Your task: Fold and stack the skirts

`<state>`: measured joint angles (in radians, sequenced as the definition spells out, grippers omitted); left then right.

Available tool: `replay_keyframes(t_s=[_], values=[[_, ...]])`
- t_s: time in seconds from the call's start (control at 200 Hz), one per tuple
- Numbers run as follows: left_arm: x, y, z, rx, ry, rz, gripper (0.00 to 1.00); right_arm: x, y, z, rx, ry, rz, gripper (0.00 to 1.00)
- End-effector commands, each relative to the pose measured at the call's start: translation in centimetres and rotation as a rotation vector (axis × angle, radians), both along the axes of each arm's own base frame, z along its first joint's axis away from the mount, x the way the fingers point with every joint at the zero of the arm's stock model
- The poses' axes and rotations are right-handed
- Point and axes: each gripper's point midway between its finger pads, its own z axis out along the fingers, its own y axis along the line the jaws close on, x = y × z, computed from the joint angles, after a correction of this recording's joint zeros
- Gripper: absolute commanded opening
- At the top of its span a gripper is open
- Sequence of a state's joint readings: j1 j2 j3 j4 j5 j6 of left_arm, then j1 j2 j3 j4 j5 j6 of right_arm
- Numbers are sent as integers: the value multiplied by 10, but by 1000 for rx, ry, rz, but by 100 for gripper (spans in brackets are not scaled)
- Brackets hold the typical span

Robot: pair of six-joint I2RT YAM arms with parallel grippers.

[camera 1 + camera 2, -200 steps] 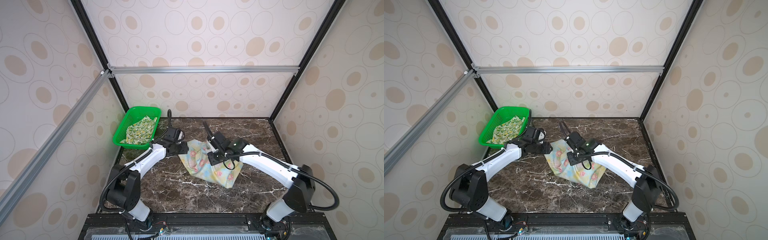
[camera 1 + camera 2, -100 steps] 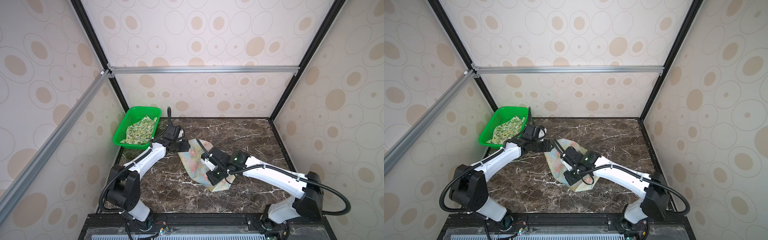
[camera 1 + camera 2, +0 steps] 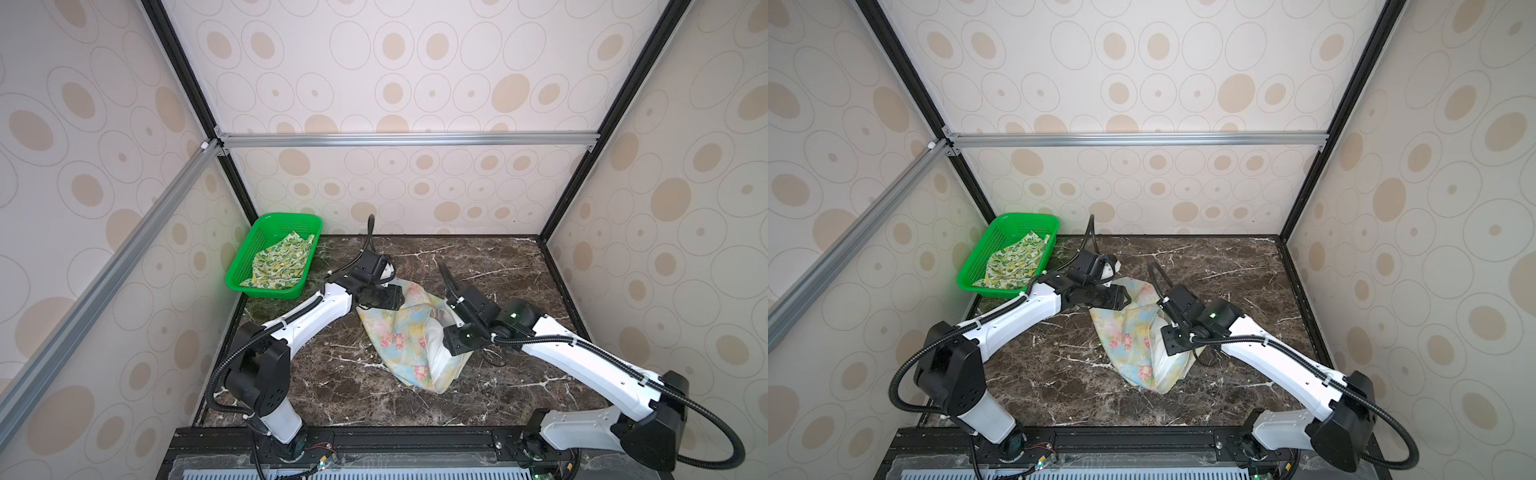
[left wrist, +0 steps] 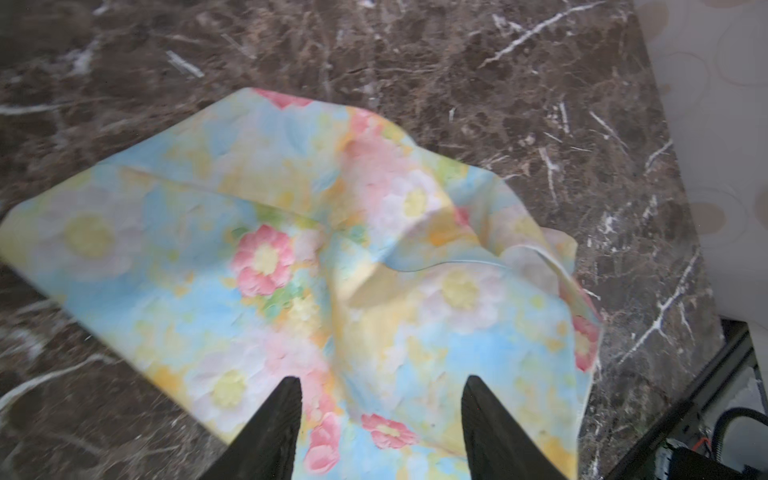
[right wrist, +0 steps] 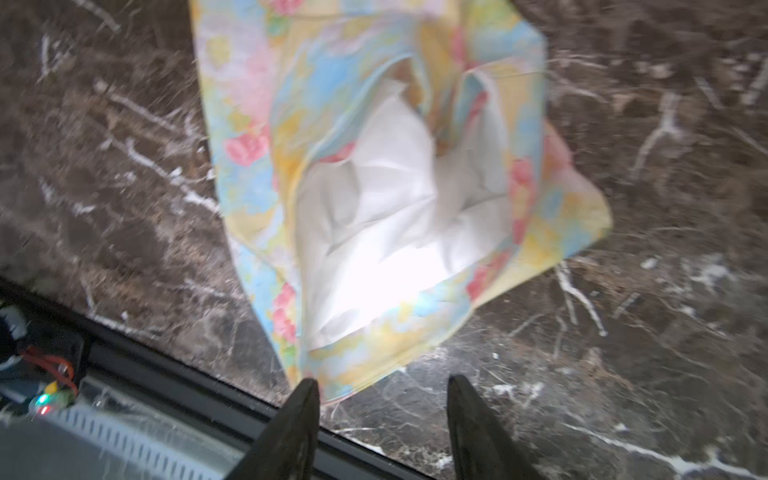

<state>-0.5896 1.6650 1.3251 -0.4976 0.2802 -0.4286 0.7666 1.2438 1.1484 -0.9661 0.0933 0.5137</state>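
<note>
**Floral skirt lies lengthwise between 2 open claws**

The floral skirt [image 3: 401, 332] lies rumpled in the middle of the bench [image 3: 519, 266]. In both top views its long axis runs on a slant, from a far end by the left arm to a near end toward the front rail. White lining shows along its right flank.

The left claw [image 4: 381, 379] sits over the far end. Its jaws are apart with printed cloth spread beneath and ahead of them, and nothing looks pinched.

The right claw [image 5: 382, 379] is at the right flank, about midway along, beside the exposed lining. Its jaws are also apart. A hem corner lies just at the tips, and I cannot tell whether it touches them.

The lemon skirt [image 3: 282, 264] lies in the green basket [image 3: 286, 220] at the far left corner, well apart from both claws, though nearer the left arm.

The cloth looks bunched rather than squared, so the fold probably needs straightening first. The left claw is better placed for the far end and the right for the lining side and near corner.
</note>
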Motion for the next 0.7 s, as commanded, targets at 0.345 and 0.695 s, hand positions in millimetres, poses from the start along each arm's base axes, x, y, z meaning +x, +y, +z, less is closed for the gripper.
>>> replay_keyframes(t_s=[0.345, 0.695], values=[[-28, -68, -6, 157, 36, -189, 65, 17, -65, -83, -49, 138, -310, 54], [-32, -61, 2, 261, 15, -199, 64, 23, -57, -99, -18, 158, -323, 53]])
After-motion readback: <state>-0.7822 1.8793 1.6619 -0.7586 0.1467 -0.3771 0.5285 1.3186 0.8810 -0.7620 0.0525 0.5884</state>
